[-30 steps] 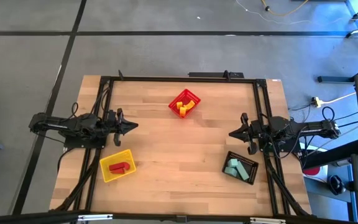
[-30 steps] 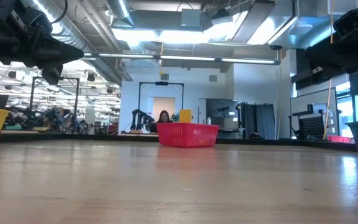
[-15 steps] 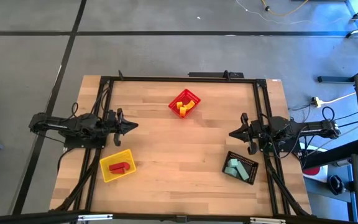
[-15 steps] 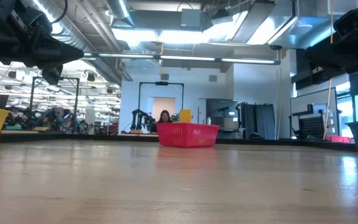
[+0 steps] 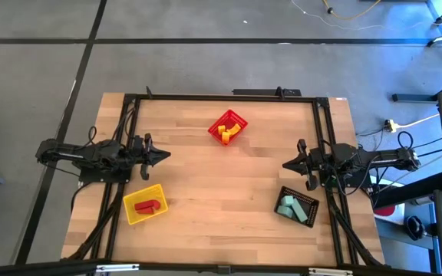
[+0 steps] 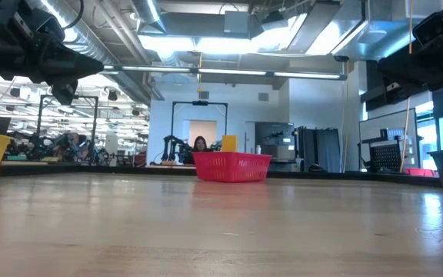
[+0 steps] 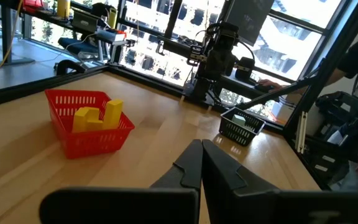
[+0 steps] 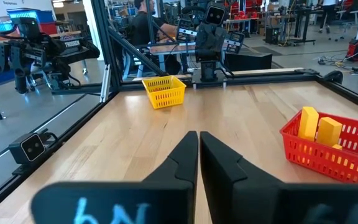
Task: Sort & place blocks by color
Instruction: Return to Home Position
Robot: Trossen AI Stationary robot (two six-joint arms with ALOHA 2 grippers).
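Note:
Yellow blocks (image 5: 225, 134) lie in the red bin (image 5: 233, 118) at the table's far middle. Red blocks (image 5: 146, 205) lie in the yellow bin (image 5: 132, 215) at the near left. Pale mint green blocks (image 5: 288, 207) lie in the black bin (image 5: 306, 198) at the near right. My left gripper (image 5: 167, 155) hovers shut at the left edge, pointing level toward the table's middle, touching nothing. My right gripper (image 5: 285, 164) hovers shut at the right edge, pointing level toward the middle, touching nothing.
A black frame (image 5: 229, 96) runs round the tabletop's edges. Bare wood (image 5: 221, 192) lies between the three bins. In the low view a person (image 6: 199, 144) shows far behind the red bin (image 6: 231, 166), in the room beyond the table.

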